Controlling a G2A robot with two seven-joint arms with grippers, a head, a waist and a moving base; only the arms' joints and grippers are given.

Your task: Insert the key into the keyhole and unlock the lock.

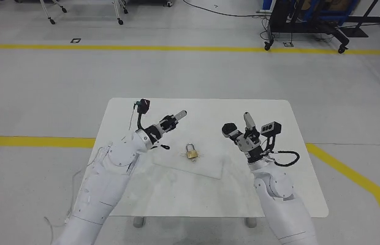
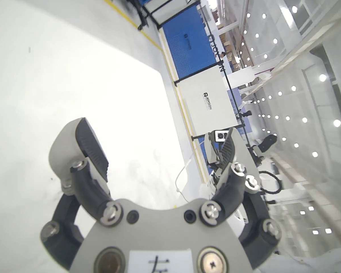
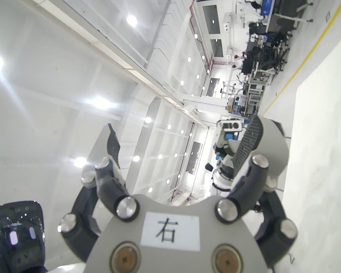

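A brass padlock (image 1: 191, 152) with a silver shackle lies on a white mat (image 1: 205, 164) in the middle of the table; something small, maybe the key, sits against its front side. My left gripper (image 1: 181, 114) hovers up and to the left of the lock, open, with nothing between its fingers (image 2: 92, 146). My right gripper (image 1: 247, 118) is raised to the right of the lock and points up and away from the table, open and empty, its ribbed pads (image 3: 245, 140) well apart.
The white table (image 1: 263, 190) stands on a pale floor with yellow lines (image 1: 178, 47). A small dark loop of the arm's own cable shows by the left wrist. Carts and racks (image 1: 306, 24) stand far behind.
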